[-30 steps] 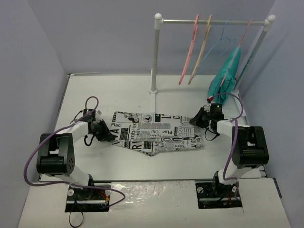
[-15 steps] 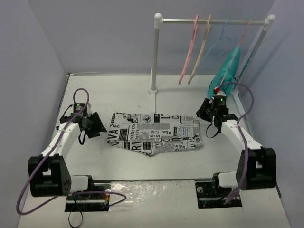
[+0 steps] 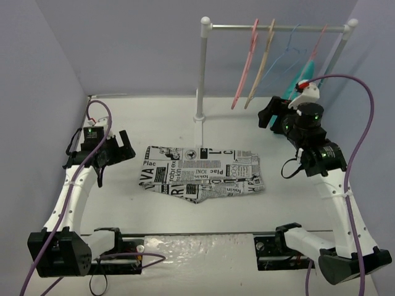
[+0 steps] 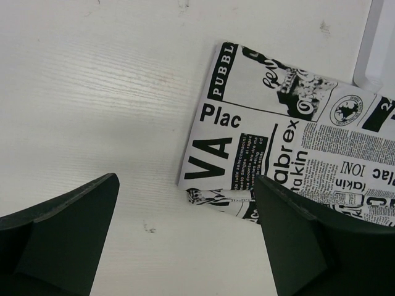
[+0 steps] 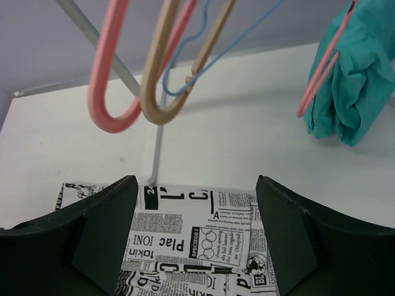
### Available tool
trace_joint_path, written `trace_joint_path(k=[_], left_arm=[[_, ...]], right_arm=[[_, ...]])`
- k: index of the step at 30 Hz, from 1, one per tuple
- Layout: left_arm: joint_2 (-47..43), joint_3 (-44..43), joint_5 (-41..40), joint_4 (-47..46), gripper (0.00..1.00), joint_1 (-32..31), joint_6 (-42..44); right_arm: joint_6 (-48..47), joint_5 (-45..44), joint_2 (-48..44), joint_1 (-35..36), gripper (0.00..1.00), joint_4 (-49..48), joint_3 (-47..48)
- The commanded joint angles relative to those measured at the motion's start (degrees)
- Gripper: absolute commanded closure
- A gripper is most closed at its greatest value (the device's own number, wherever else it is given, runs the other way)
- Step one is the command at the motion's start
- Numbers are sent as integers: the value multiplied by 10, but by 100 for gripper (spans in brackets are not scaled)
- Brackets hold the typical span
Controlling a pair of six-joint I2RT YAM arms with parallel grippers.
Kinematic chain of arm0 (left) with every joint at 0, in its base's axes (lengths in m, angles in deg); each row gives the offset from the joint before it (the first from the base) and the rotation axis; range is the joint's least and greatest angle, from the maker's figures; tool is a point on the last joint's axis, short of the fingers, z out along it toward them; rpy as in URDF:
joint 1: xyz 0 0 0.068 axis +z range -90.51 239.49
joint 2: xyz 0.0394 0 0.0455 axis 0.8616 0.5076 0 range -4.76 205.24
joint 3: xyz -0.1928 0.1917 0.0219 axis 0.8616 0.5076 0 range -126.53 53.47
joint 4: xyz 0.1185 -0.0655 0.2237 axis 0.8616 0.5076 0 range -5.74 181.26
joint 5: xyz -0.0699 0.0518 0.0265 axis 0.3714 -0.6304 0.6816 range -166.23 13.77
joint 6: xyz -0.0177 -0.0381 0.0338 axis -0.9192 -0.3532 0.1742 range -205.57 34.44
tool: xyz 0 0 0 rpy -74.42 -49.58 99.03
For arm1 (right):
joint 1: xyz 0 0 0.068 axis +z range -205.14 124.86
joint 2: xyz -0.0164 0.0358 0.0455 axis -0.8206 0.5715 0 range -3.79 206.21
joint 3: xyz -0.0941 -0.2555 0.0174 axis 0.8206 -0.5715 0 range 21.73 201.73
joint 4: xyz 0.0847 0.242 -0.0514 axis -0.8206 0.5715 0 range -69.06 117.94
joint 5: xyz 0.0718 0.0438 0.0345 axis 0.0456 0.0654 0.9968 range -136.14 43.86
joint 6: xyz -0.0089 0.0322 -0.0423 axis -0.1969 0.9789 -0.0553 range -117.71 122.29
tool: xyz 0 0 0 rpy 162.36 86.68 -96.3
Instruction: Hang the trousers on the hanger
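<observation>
table [image 3: 154, 117]: white, walled in pale violet, with a rail [image 3: 278, 28] at its far side.
trousers [image 3: 200, 172]: lay folded flat mid-table, touched by neither arm.
hanger [image 5: 97, 92]: pink, hung on the rail beside a tan hanger [image 5: 149, 92]; only the right wrist view showed their curved ends close.
left gripper [image 3: 121, 146]: spread, empty, just left of the trousers; its wrist view showed "plac" print.
right gripper [image 3: 271, 112]: spread, empty, raised near a teal garment [image 5: 355, 86].

Bright, even light — soft faint shadows, focus crisp.
</observation>
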Motion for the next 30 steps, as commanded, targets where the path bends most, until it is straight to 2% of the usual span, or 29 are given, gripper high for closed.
trace_joint_path(k=[1,5,7,11,16,22,30], left_arm=[[-14,7,-28,-30,11,5,23],[-9,22,-55,-41,11,4,29],[-5,27,-62,-46,11,4,28],[0,41,-67,-62,10,4,24],[2,48,-62,-65,10,2,23],[2,48,-59,-65,10,-1,23],[9,45,-52,-64,10,-3,25]], right_arm=[[-21,11,16,16,25,36,86],[-29,14,83,44,23,44,217],[-36,-14,140,62,22,50,280],[-68,-123,254,126,20,72,429],[-83,-263,360,156,21,78,541],[-74,-324,448,161,30,81,606],[-53,-327,486,157,39,82,597]])
